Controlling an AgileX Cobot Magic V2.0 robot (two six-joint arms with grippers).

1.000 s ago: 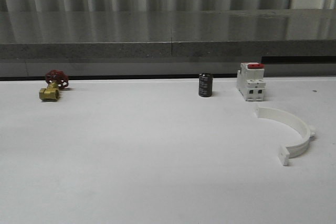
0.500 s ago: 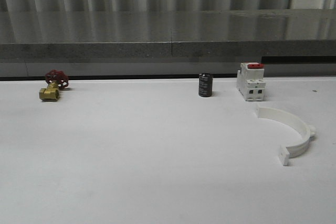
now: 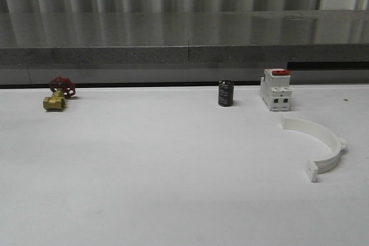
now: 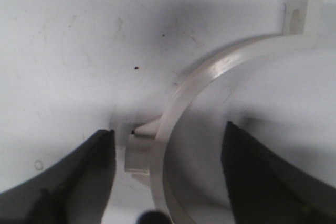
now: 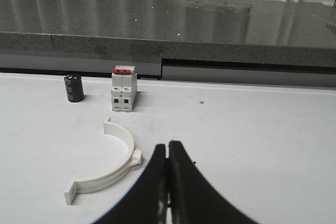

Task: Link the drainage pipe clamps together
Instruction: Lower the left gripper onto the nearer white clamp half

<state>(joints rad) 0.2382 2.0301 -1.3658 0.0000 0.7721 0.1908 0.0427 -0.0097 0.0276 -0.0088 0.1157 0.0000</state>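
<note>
One white half-ring clamp (image 3: 328, 133) lies flat on the white table at the right, its open side facing left. In the right wrist view that clamp (image 5: 127, 148) sits just left of my right gripper (image 5: 168, 150), which is shut with nothing between its fingers and apart from the clamp. In the left wrist view another white half-ring clamp (image 4: 181, 95) lies on the table. My left gripper (image 4: 168, 171) is open astride its band, one dark finger (image 4: 79, 177) outside by the small lug and the other inside the arc, neither touching it.
A white breaker with a red top (image 3: 275, 89) stands just behind the right clamp, with a black cylinder (image 3: 225, 93) to its left. A brass valve with a red handle (image 3: 57, 96) sits at the far left. A grey ledge (image 3: 184, 44) bounds the table's back.
</note>
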